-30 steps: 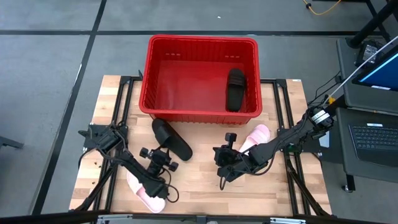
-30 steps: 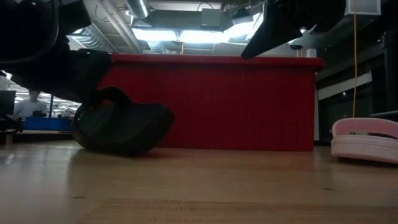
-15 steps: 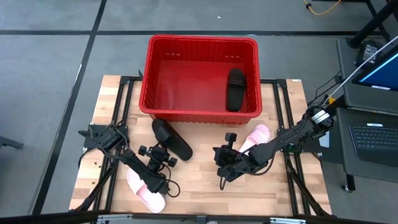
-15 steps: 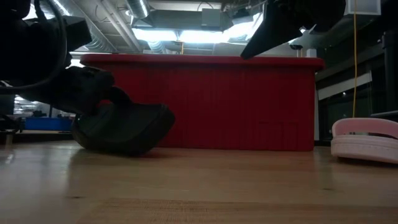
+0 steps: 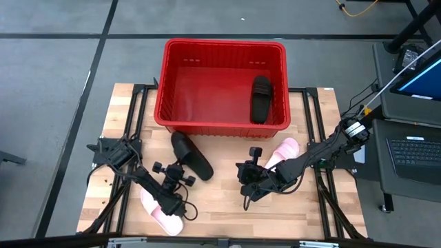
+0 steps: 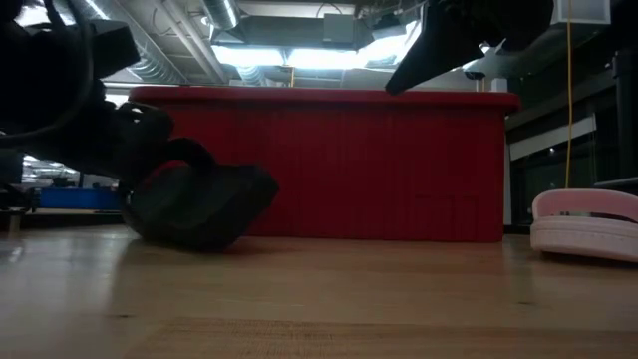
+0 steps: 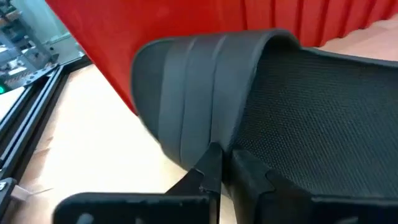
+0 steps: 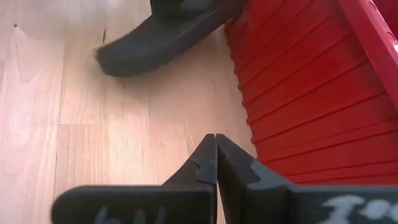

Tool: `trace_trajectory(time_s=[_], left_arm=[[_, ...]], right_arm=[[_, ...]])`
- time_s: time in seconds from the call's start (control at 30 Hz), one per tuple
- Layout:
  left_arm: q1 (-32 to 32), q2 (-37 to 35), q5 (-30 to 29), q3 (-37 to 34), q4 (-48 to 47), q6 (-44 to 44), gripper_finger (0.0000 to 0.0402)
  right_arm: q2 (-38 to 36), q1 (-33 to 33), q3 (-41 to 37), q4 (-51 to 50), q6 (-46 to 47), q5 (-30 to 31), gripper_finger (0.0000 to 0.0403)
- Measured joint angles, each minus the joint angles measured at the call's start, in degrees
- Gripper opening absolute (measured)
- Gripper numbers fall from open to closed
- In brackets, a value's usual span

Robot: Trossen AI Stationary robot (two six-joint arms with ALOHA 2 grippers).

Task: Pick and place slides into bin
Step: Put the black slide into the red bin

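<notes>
Left end effector [image 7: 222, 163] apparently pinching black slide [image 5: 191, 154] strap.

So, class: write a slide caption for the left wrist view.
Left end effector shut on the black slide's strap beside the red bin.

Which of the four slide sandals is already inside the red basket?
The matte black slide sandal lying along the right wall of the red slotted plastic basket. The other black one and both pale pink ones remain on the wooden table.
</notes>
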Motion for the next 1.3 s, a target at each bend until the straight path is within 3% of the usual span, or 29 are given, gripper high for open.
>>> trace_trajectory(time_s=[0.3, 0.53, 0.77, 1.0, 1.3], left_arm=[[-4.7, 0.0, -5.8, 2.3, -0.5, 2.4, 0.0006], [-6.0, 0.0, -5.8, 6.5, -2.9, 9.6, 0.0005], [-4.6, -0.9, -6.7, 9.9, -5.6, 17.9, 0.0004], [-2.4, -1.2, -9.8, 13.9, -5.5, 27.6, 0.0004], [1.2, -1.2, -13.4, 19.0, -5.5, 42.1, 0.0004]], right_arm=[[0.0, 0.0, 0.0, 0.1, -0.1, 0.1, 0.0005], [0.0, -0.5, 0.0, 0.7, -0.1, 0.1, 0.0005], [0.0, -0.5, 0.0, 5.4, -4.8, -0.4, 0.0005], [0.0, -0.5, 0.2, 15.7, -15.4, -7.9, 0.0005], [0.0, -0.5, 6.4, 15.5, -18.0, -9.5, 0.0005]])
